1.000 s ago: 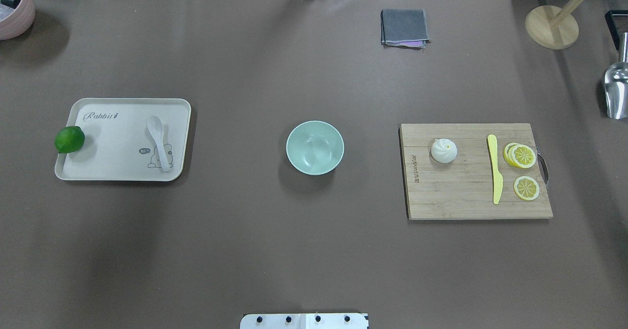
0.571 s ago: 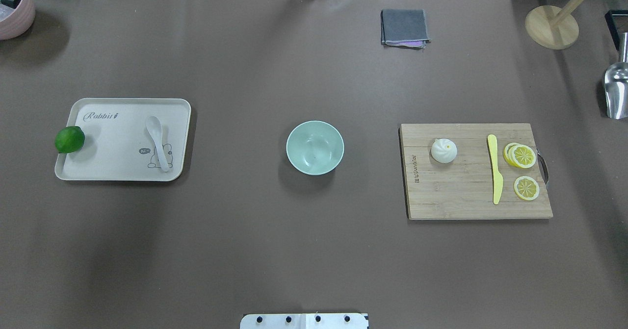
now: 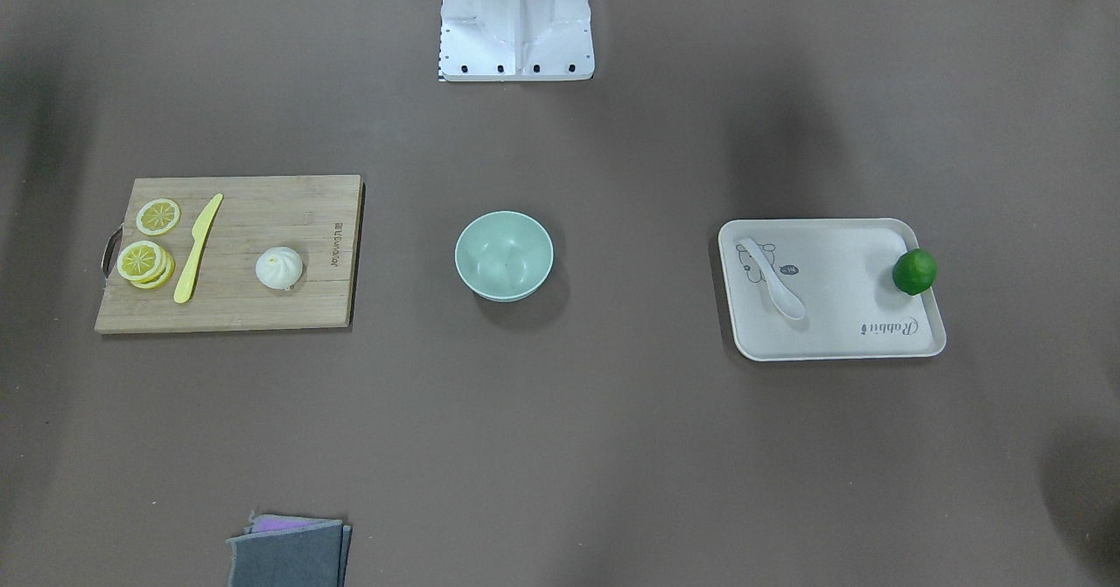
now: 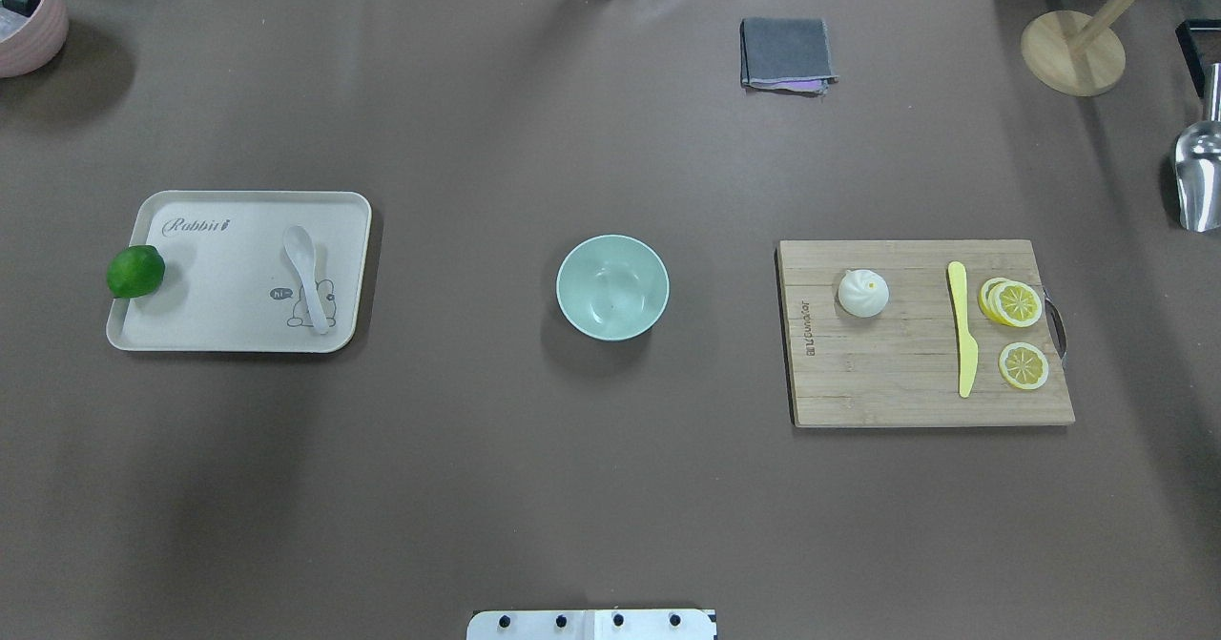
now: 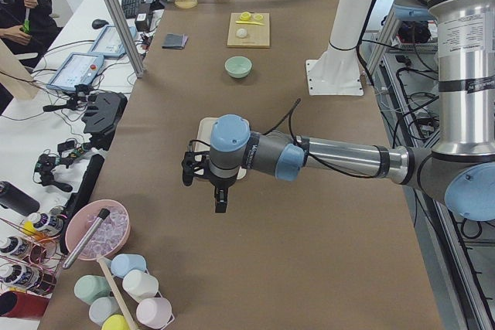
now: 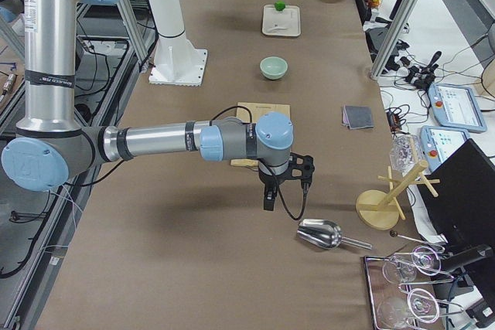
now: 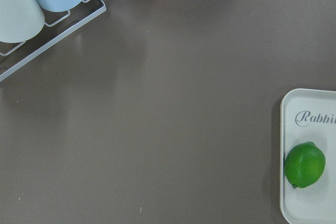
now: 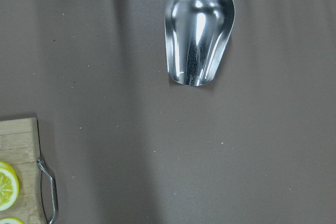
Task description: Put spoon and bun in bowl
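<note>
Mint-green bowl point(image 4: 612, 278) upright at mid-table, well apart from everything else.

Well to its left, a beige tray point(image 4: 229, 287). On the tray's right part, the white soup spoon point(image 4: 308, 282): lies flat, scoop toward the far side, handle toward the near side, across a printed rabbit. Green lime point(image 4: 135, 271) at the tray's left edge, well apart from the spoon.

Well to the bowl's right, a wooden cutting board point(image 4: 897, 382). On its left part, the white bun point(image 4: 863, 293), pleated top up. Right of the bun, a yellow knife point(image 4: 963, 330) lengthwise near to far; right of that, lemon slices point(image 4: 1017, 304) by the board's metal handle.

Far side: folded grey cloth point(image 4: 786, 51). Far right: round-based wooden stand point(image 4: 1072, 52) and a metal scoop point(image 8: 199, 32).

Left gripper point(image 5: 219, 200): hangs pointing down over the table just beyond the tray's left end, touching nothing; opening of the claw cannot be told.

Right gripper point(image 6: 268, 199): hangs pointing down beyond the board's right end, near the metal scoop, touching nothing; opening likewise cannot be told.
</note>
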